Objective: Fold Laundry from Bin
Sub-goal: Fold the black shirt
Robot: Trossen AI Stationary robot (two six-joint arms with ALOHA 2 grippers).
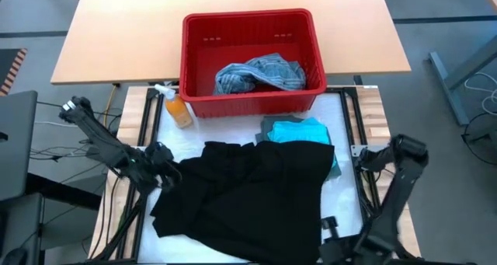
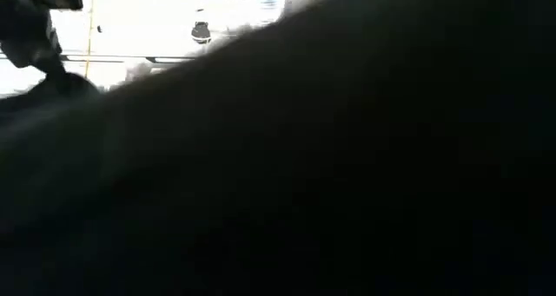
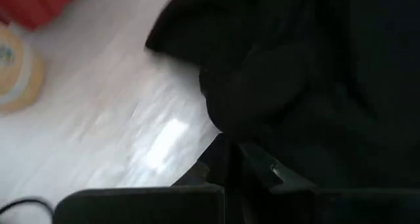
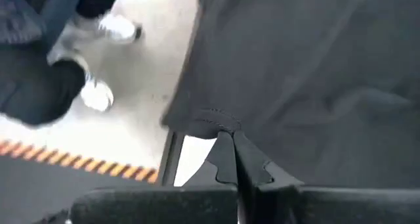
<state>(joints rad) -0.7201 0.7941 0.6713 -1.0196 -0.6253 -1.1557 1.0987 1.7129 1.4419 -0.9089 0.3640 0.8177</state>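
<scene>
We take the red bin (image 1: 194, 63) as our landmark. A mottled blue-grey garment (image 1: 260, 72) lies inside it. Just in front of the bin, the black garment (image 1: 248, 199) spreads across the white mat (image 1: 190, 137), partly covering a turquoise garment (image 1: 299, 130). Our left gripper (image 1: 165, 174) is clamped on the black garment's left edge; our right gripper (image 4: 234, 159) pinches its front hem at the table's near edge. An orange spray bottle (image 1: 177, 109) stands beside the bin's left front corner, bare mat around it.
</scene>
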